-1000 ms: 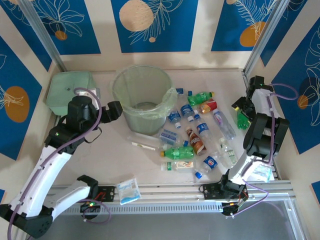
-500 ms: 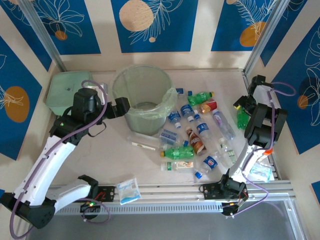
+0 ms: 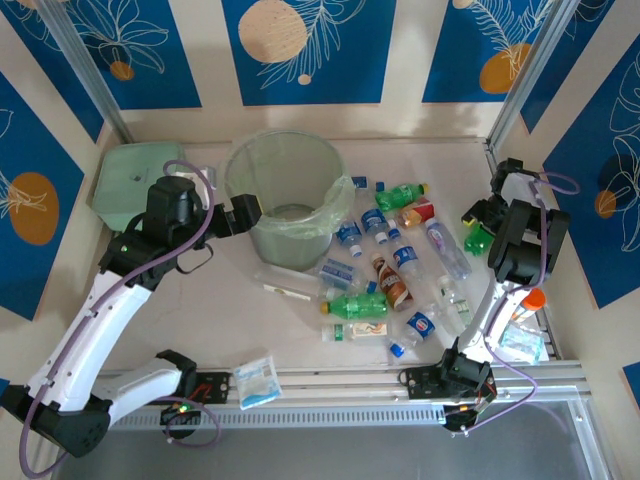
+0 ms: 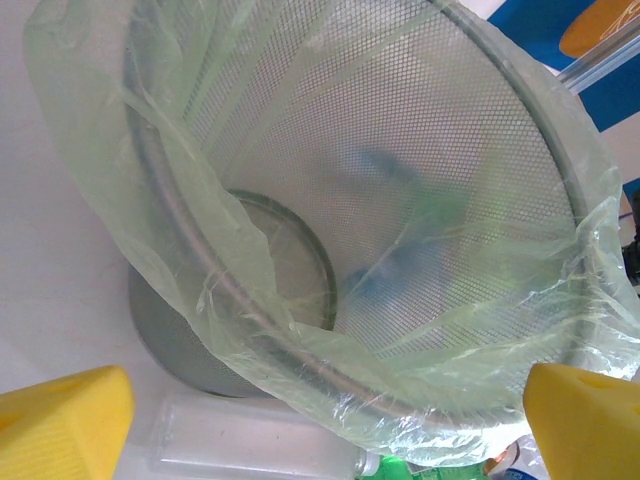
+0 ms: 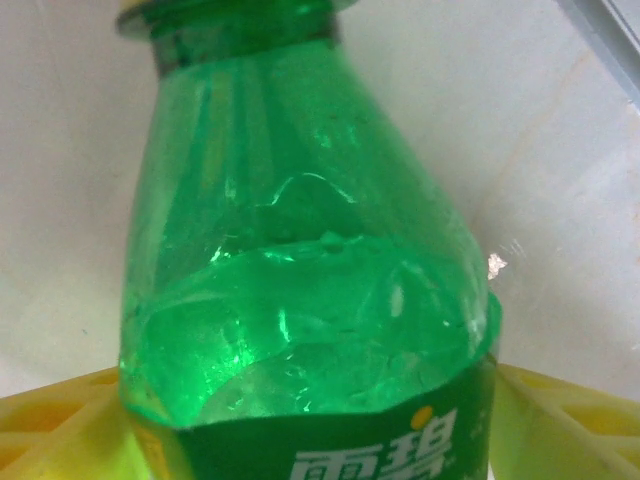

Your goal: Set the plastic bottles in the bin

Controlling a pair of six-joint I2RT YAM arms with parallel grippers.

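Note:
The bin (image 3: 285,150) stands at the back middle, lined with a pale-green bag. My left gripper (image 3: 245,212) hovers open at its left rim. In the left wrist view its yellow fingertips (image 4: 60,420) flank the bin's rim and mesh wall (image 4: 560,160), with the long clear bottle (image 4: 250,455) below. Several plastic bottles lie right of the bin: a green one (image 3: 400,192), another green one (image 3: 358,305), a brown-labelled one (image 3: 392,280), blue-labelled clear ones (image 3: 375,222) and the long clear one (image 3: 290,280). At the far right my right gripper (image 3: 482,228) is closing on a green bottle (image 5: 300,300), fingers at both its sides.
A square pale-green lidded box (image 3: 135,178) sits left of the bin, behind my left arm. A white-and-blue packet (image 3: 257,380) lies on the front rail, another packet (image 3: 520,345) by the right arm's base. A metal post (image 3: 520,80) and wall close the right side.
My left gripper shifted slightly right at the bin's rim and opened a little wider. My right gripper shifted slightly forward and closed in on the green bottle.

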